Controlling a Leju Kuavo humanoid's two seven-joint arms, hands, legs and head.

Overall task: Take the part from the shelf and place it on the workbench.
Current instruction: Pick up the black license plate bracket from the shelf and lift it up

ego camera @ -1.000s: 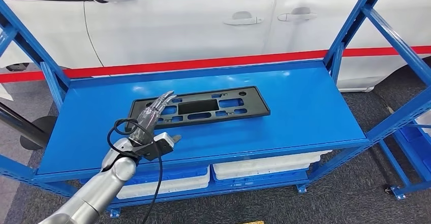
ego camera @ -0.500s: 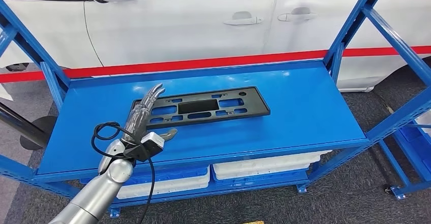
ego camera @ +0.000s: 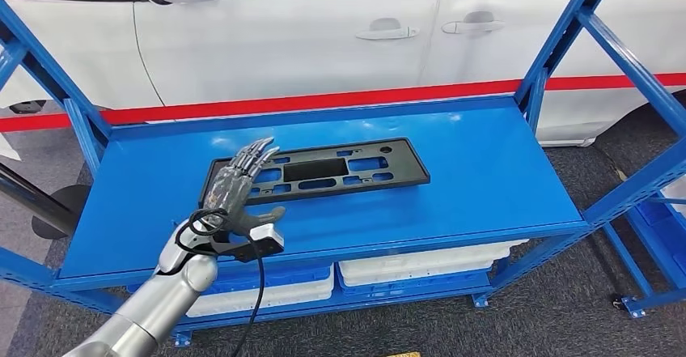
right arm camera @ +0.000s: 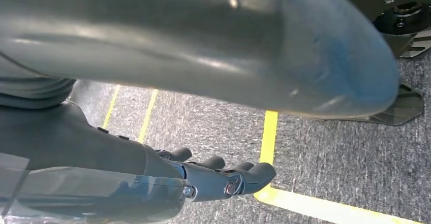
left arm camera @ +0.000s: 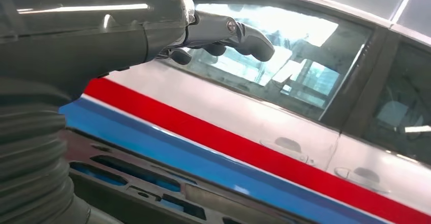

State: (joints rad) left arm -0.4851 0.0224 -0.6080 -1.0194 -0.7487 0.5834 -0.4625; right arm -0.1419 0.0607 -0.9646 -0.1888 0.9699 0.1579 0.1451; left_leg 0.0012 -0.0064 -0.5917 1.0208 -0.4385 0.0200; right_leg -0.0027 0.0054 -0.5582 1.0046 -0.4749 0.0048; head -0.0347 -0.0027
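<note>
The black plastic frame (ego camera: 317, 171), the part to be taken, lies flat on the blue shelf (ego camera: 485, 171), a little left of the middle and nearer the far edge than the near one, its long side running left to right. The left hand (ego camera: 243, 189) hovers over the frame's left end with its fingers (ego camera: 257, 156) spread and stretched out towards the far side and the thumb (ego camera: 267, 213) sticking out to the right; it holds nothing. From the left wrist view the hand (left arm camera: 223, 33) looks lifted clear of the frame (left arm camera: 152, 183), not touching it. The right hand (right arm camera: 223, 178) hangs down over the grey floor (right arm camera: 330, 168) with its fingers loosely curled and nothing in them. To grasp well, the left hand should probably drop lower and slide its fingers through or under the frame's near left edge, with the thumb closing from the other side. A flat, thin part gives little to pinch, so a grip at one end may let it tilt or slip.
</note>
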